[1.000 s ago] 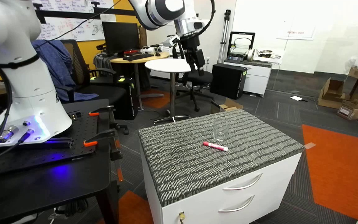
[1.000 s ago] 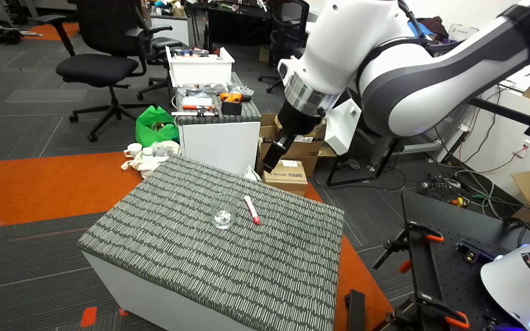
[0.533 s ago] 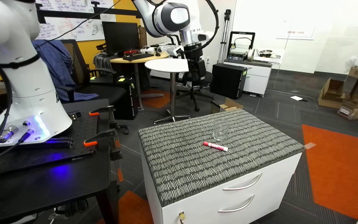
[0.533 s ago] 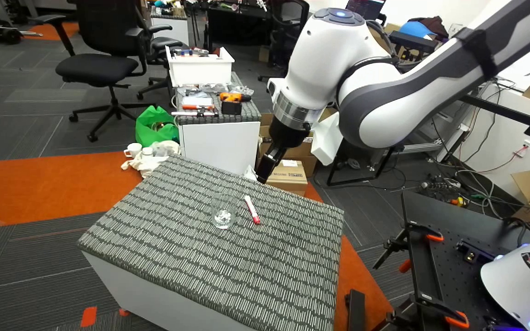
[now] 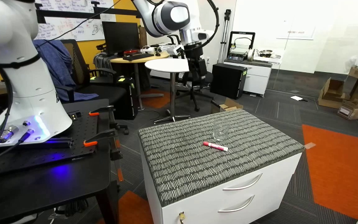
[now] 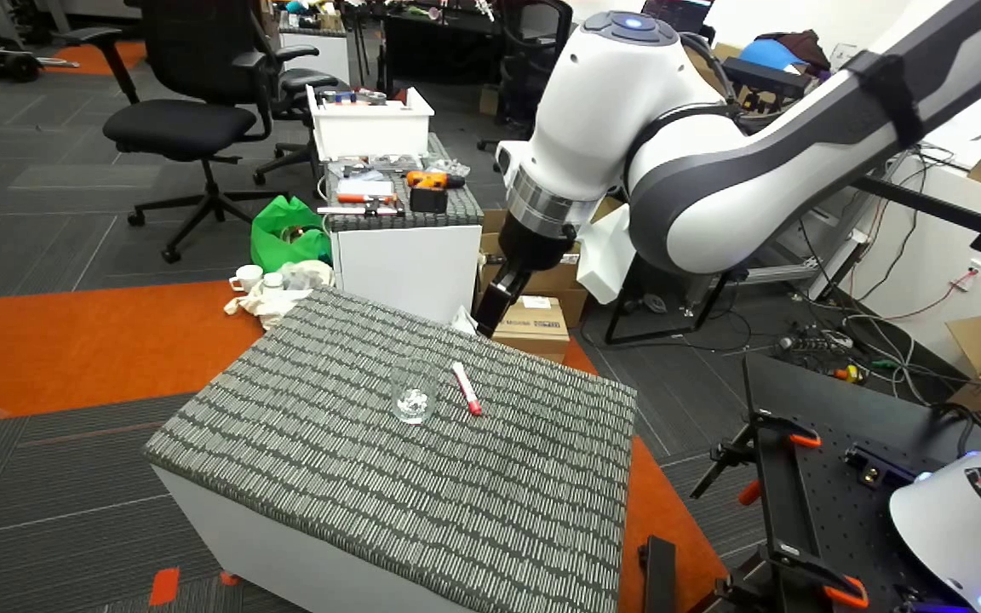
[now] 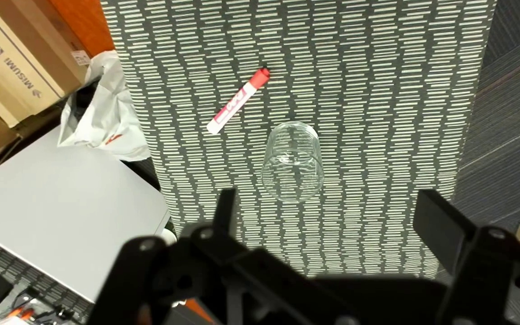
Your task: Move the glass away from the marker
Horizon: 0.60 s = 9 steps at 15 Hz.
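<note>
The clear glass (image 7: 292,162) stands upright on the grey ribbed mat (image 7: 377,90). It also shows faintly in both exterior views (image 5: 221,132) (image 6: 414,396). The red-and-white marker (image 7: 238,101) lies on the mat close beside the glass, apart from it. It shows in both exterior views (image 5: 215,146) (image 6: 467,389). My gripper (image 7: 327,194) is open and empty, with its fingers (image 7: 440,225) wide apart. It hangs in the air well above the mat; the glass appears ahead of the gap, nearer the left finger. The gripper also shows in both exterior views (image 5: 201,81) (image 6: 488,322).
The mat tops a white drawer cabinet (image 5: 228,193). Another white cabinet (image 6: 405,268) with tools and a white bin (image 6: 371,128) stands behind it. Cardboard boxes (image 7: 20,58) and a white plastic bag (image 7: 106,113) are beside the mat's edge.
My arm and gripper have come down and swung toward the mat side since one second ago, and have barely moved in the last half second. The glass and marker have not moved.
</note>
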{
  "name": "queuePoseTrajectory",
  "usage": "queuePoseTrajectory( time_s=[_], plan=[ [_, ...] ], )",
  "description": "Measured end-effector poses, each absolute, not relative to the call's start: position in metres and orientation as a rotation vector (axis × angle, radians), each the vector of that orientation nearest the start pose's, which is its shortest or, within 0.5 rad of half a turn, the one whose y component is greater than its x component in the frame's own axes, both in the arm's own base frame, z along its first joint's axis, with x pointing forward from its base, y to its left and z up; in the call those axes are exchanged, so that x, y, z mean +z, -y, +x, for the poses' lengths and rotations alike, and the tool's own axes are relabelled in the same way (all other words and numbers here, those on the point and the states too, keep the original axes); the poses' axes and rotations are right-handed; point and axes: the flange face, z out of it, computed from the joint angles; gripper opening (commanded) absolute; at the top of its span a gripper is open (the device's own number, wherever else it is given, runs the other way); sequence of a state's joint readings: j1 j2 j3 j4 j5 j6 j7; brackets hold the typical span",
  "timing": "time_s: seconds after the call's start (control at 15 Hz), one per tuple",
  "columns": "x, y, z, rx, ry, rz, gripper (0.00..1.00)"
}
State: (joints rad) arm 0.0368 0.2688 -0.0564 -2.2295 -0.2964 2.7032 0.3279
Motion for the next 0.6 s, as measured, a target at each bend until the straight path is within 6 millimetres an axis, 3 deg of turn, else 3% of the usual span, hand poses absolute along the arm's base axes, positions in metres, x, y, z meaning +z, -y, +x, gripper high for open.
queuePoseTrajectory(
  time_s=[0.27, 0.6],
  plan=[
    [0.265, 0.01, 0.57, -0.357, -0.156, -3.255, 1.0],
    [0.246, 0.027, 0.59, -0.326, -0.121, -3.256, 1.0]
  ],
)
